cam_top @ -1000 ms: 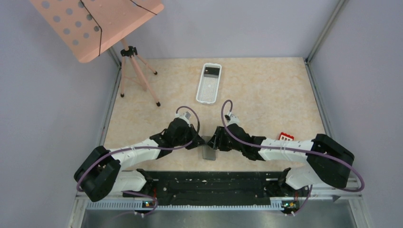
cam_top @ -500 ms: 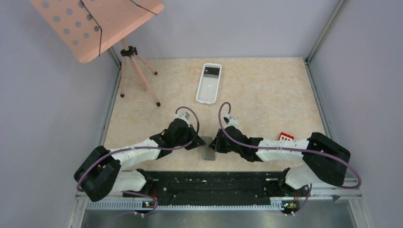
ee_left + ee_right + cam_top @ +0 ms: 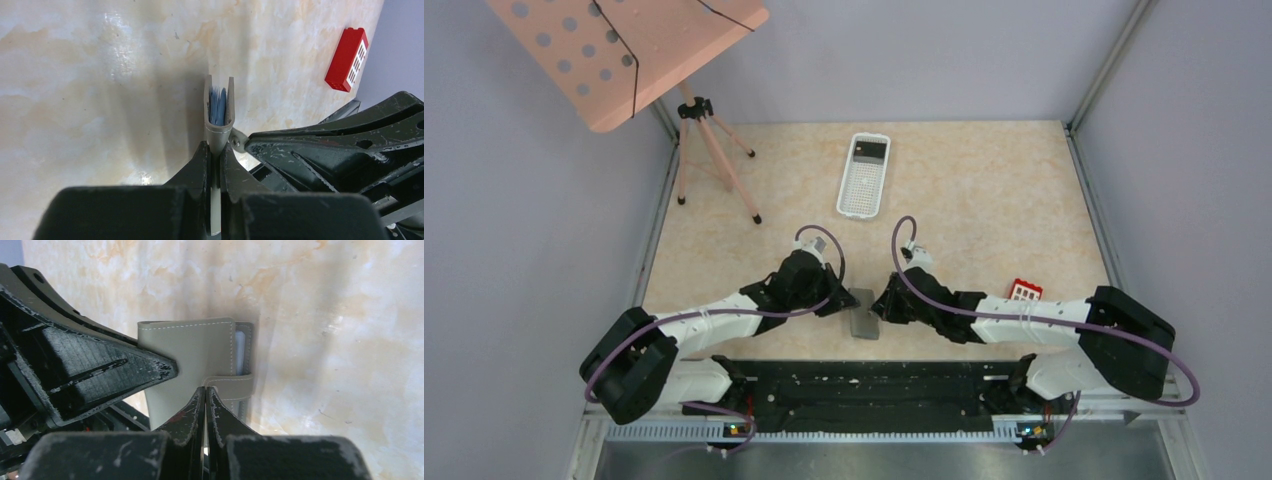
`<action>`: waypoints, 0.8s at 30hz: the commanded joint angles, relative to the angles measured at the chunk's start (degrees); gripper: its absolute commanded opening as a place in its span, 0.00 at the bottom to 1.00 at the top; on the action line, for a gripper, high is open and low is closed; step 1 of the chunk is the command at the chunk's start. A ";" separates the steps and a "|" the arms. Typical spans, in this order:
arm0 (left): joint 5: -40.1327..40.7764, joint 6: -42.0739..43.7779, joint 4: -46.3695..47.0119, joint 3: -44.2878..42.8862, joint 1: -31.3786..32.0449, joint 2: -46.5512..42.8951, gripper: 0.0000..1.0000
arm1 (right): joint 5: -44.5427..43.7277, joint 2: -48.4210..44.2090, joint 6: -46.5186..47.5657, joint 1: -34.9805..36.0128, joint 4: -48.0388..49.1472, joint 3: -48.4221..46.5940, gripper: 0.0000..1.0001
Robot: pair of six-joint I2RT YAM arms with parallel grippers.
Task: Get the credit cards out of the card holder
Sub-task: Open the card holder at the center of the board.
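The grey card holder [image 3: 861, 314] stands on edge, folded, between my two grippers near the table's front. My left gripper [image 3: 215, 150] is shut on its folded spine; blue-grey pockets [image 3: 218, 104] show between its halves. In the right wrist view the card holder [image 3: 190, 352] shows its flat grey side and a closing strap [image 3: 232, 386]. A pale card edge [image 3: 240, 352] peeks out at the open side. My right gripper [image 3: 205, 390] is shut, its tips touching the strap's end, with nothing seen between them. A red block [image 3: 1025, 289] with white squares lies on the table to the right.
A white perforated basket [image 3: 864, 176] with a dark item inside lies at the back centre. A pink music stand on a tripod [image 3: 714, 150] stands at the back left. Grey walls enclose the table on three sides.
My right gripper has gone from partly open to shut, and its arm has shifted slightly to the right. The left gripper and the card holder have stayed put.
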State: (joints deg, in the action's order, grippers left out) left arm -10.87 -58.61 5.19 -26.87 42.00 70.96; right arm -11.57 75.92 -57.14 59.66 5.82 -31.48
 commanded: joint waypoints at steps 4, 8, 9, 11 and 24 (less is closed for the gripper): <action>0.89 0.73 -0.56 -1.82 -0.16 -0.72 0.00 | -4.51 -3.74 0.60 0.42 -5.27 1.80 0.00; 1.04 1.60 -1.03 -2.40 -0.16 -0.33 0.00 | -5.03 -4.87 0.16 0.42 -5.61 2.78 0.00; 1.24 2.24 -1.55 -2.79 -0.16 -0.26 0.00 | -5.41 -5.23 -0.05 0.40 -5.64 3.02 0.00; 2.20 3.96 -3.49 -4.39 -0.16 0.11 0.00 | -6.21 -6.44 -0.47 0.42 -7.79 3.54 0.00; 5.68 12.57 -15.92 -12.47 -1.22 2.38 0.69 | -9.42 -19.90 -2.38 0.29 -8.91 9.52 0.00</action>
State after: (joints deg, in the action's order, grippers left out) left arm -6.31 -50.09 -7.55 -36.77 40.88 73.49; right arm -19.16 59.90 -58.52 59.79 -3.70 -23.24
